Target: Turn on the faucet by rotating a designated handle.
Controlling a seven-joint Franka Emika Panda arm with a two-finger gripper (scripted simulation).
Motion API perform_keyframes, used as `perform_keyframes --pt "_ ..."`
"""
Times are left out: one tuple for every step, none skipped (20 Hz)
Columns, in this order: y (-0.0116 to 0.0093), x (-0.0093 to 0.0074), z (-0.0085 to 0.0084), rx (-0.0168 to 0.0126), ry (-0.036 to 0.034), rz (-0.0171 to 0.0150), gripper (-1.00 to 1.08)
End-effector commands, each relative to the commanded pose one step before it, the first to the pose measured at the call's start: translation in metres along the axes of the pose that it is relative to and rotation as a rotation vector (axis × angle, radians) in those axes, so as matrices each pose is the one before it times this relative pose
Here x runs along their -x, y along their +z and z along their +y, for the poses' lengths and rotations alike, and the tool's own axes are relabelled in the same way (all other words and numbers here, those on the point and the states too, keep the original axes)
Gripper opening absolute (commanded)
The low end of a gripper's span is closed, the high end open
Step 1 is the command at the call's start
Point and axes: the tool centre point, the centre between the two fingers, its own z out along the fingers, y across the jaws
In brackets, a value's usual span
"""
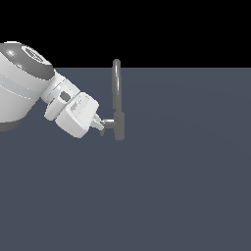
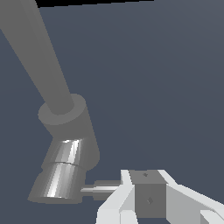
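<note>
The grey faucet (image 1: 116, 93) stands upright on the floor in the exterior view, with a thicker base (image 1: 119, 128) and a narrow spout curved at the top. The handle (image 1: 109, 122) is a short horizontal stub sticking out of the base toward the exterior view's left. My gripper (image 1: 100, 124) comes in from the left, tilted downward, with its fingers together and their tips against the stub's end. In the wrist view the shiny base (image 2: 63, 175), the spout (image 2: 39, 57) and the handle (image 2: 99, 188) show, with my gripper (image 2: 148, 186) touching the handle's outer end. The lever's tip is hidden.
The faucet stands on a flat dark blue-grey floor (image 1: 171, 196). My arm's large white links (image 1: 24, 88) fill the exterior view's left side. Nothing else is in view.
</note>
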Motion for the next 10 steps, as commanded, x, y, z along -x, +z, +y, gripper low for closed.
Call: perform_keyframes --pt "-0.00467 0.00422 0.00341 -0.00354 -0.00864 -0.00492 -1.00" --pt "0.00484 0.00354 -0.00026 0.00236 -0.00006 0.00094 -1.00" --pt "0.00483 0.00354 -0.00026 0.00235 -0.00007 0.00094 -1.00" --pt "0.00483 0.00354 -0.00027 0.00235 -0.00007 0.00095 -1.00" --pt "0.00482 0.00353 -0.00027 0.00235 -0.00007 0.00095 -1.00" --pt "0.00476 0.00352 -0.00027 0.00226 -0.00007 0.00092 -1.00" --pt "0.00480 0.00352 -0.00028 0.00234 -0.00008 0.00097 -1.00" --pt "0.00474 0.00350 -0.00028 0.00225 -0.00008 0.00094 -1.00" --pt "0.00477 0.00350 -0.00029 0.00233 -0.00008 0.00099 -1.00" --pt "0.00471 0.00348 -0.00029 0.00224 -0.00009 0.00097 -1.00"
